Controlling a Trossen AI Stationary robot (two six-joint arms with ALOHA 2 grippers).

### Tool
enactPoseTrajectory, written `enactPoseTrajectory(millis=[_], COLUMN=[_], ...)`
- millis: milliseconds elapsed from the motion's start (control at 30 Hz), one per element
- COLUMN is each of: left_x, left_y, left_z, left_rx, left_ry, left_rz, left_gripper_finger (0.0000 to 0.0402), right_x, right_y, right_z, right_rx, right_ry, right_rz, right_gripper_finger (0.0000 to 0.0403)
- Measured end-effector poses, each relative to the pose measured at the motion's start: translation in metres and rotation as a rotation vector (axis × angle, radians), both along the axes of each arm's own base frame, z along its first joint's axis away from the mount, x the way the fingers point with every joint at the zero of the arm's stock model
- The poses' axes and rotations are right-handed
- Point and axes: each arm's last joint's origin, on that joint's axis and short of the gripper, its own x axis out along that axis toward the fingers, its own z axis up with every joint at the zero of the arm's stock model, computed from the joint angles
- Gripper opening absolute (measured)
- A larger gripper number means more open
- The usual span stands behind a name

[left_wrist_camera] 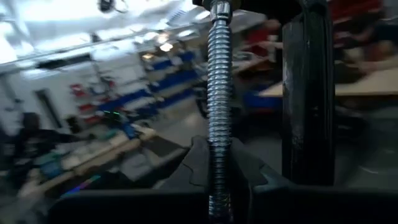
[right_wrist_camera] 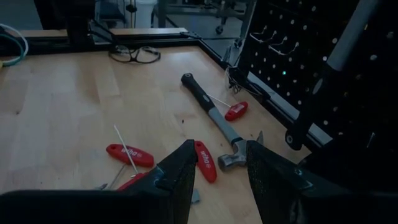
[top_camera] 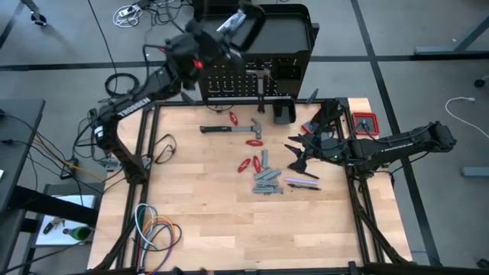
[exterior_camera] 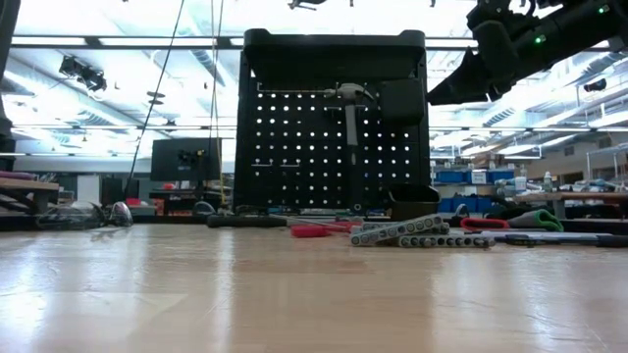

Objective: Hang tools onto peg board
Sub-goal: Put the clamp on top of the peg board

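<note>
Holding C-clamp [left_wrist_camera: 219, 112]: left end effector [left_wrist_camera: 219, 186] | right end effector [right_wrist_camera: 217, 165] half-open, empty | hammers: 1 hung [exterior_camera: 350, 108], 1 on table [top_camera: 229, 130]

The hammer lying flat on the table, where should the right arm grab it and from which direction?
Grip the hammer at mid-handle, coming straight down from above. It lies flat with its long, slim handle clear of the red-handled tools nearby, so open jaws could straddle it crosswise; the steel head end is bulkier and sits nearer the peg board.

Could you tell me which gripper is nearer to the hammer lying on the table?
The right gripper: it hovers just right of the hammer, over the table. The left gripper is raised above the top of the peg board, holding a C-clamp.
</note>
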Motion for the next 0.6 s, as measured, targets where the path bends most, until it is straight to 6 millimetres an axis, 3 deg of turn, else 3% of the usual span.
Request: enactPoseTrajectory(millis=[333, 600], left_x=[-0.029, -0.042], left_y=[0.049, 0.068], left_z=[-0.009, -0.029], left_rx=[-0.058, -0.261], left_ry=[0.050, 0.089], left_rz=[0.179, 0.110], left_gripper_finger=[0.0018, 0.0018], right_x=[0.000, 0.000], right_y=[0.000, 0.000], right_z=[0.001, 0.001], right_rx=[0.000, 0.001], right_ry=[-0.006, -0.008], right_rz=[0.000, 0.000], right_gripper_finger=[0.0151, 0.0151])
